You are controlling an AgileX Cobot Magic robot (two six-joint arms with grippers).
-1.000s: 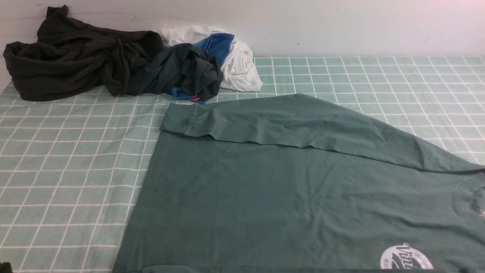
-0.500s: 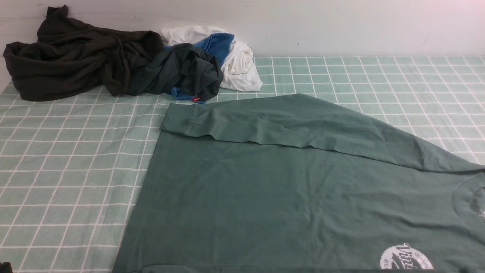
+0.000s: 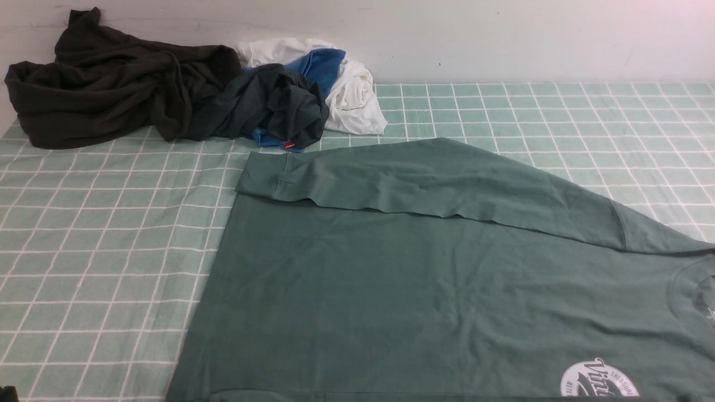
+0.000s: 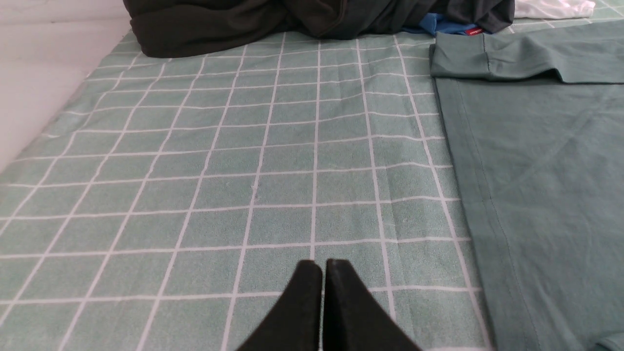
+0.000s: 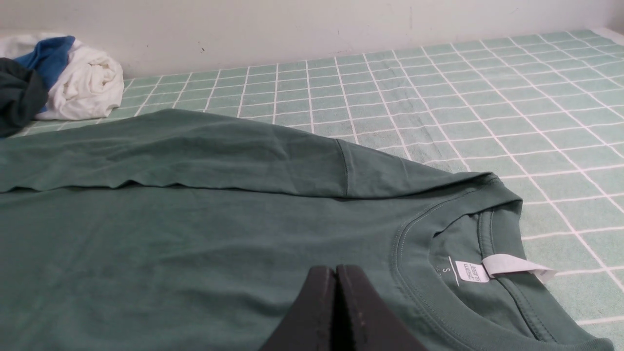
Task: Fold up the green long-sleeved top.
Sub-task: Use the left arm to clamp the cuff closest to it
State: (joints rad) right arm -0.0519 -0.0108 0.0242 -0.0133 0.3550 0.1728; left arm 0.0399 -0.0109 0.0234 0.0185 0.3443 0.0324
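Note:
The green long-sleeved top (image 3: 424, 290) lies flat on the checked cloth, neck toward the right, with a white round logo (image 3: 599, 381) at the lower right. One sleeve (image 3: 424, 178) is folded across the body, its cuff (image 3: 262, 176) pointing left. My left gripper (image 4: 323, 263) is shut and empty above bare cloth, left of the top's hem edge (image 4: 468, 161). Shut and holding nothing, my right gripper (image 5: 335, 269) hovers over the top's chest (image 5: 195, 243) near the neckline (image 5: 438, 253). Only the tip of my left gripper shows in the front view, at the bottom left corner.
A heap of clothes sits at the back left: a black-brown garment (image 3: 106, 84), a blackish-green one (image 3: 268, 106), blue fabric (image 3: 321, 64) and white fabric (image 3: 352, 95). A pale wall (image 3: 503, 39) bounds the back. Checked cloth (image 3: 100, 240) covers the table.

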